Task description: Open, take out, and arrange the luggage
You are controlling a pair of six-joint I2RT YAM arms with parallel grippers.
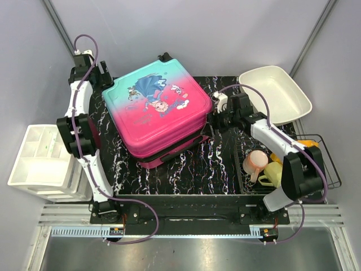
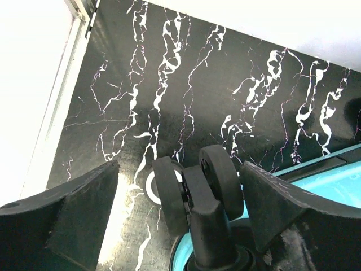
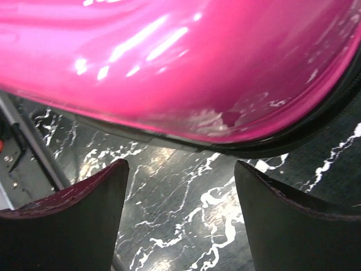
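Top external view shows the luggage (image 1: 155, 110) lying flat on the table (image 1: 220, 164), printed lid up, apparently shut. The left gripper (image 1: 106, 79) sits at its far-left corner, jaws wide astride a black wheel (image 2: 217, 175), gripping nothing. The right gripper (image 1: 217, 112) is just beside the right edge, jaws open and empty. We judge the lid should be lifted at the seam while the other arm steadies the base. The zip's state and the contents are hidden.

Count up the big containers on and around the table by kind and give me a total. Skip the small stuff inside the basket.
Suitcase: 1
White tub: 1
White divided organizer: 1
Black wire basket: 1
Total: 4
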